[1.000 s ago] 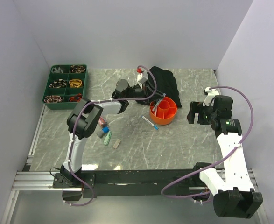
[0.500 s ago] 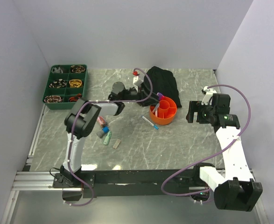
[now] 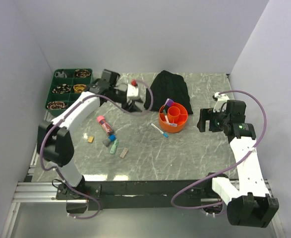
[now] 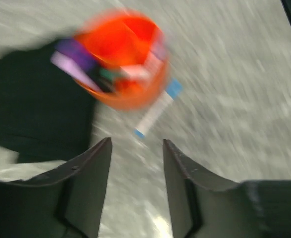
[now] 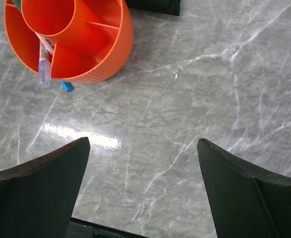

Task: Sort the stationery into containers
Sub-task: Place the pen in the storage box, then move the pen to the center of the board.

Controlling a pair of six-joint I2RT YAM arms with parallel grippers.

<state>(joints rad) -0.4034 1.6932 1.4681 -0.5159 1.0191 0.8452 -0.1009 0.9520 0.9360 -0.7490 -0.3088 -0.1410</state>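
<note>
The round orange tub [image 3: 181,123] stands right of centre with a purple marker [image 3: 168,103] leaning in it. A white pen with a blue cap [image 3: 159,130] lies just left of the tub. A pink marker [image 3: 104,124], a blue piece [image 3: 112,137], a green-capped pen [image 3: 115,146] and two tan erasers [image 3: 124,153] [image 3: 90,139] lie left of centre. My left gripper [image 3: 134,104] is open and empty, left of the tub; its blurred view shows the tub [image 4: 123,64] and the pen [image 4: 155,111] ahead of my gripper [image 4: 135,144]. My right gripper [image 3: 207,120] [image 5: 143,144] is open and empty, right of the tub [image 5: 100,54].
The dark green tray [image 3: 70,90] with coiled rubber bands stands at the back left. A black fabric heap [image 3: 167,89] [image 4: 31,109] lies behind the tub. Walls close the left, back and right sides. A white pen [image 5: 44,59] stands in the tub.
My left arm has swung back and left, away from the tub, and the purple marker now rests in the tub. The items left of centre are uncovered. The right arm has hardly moved.
</note>
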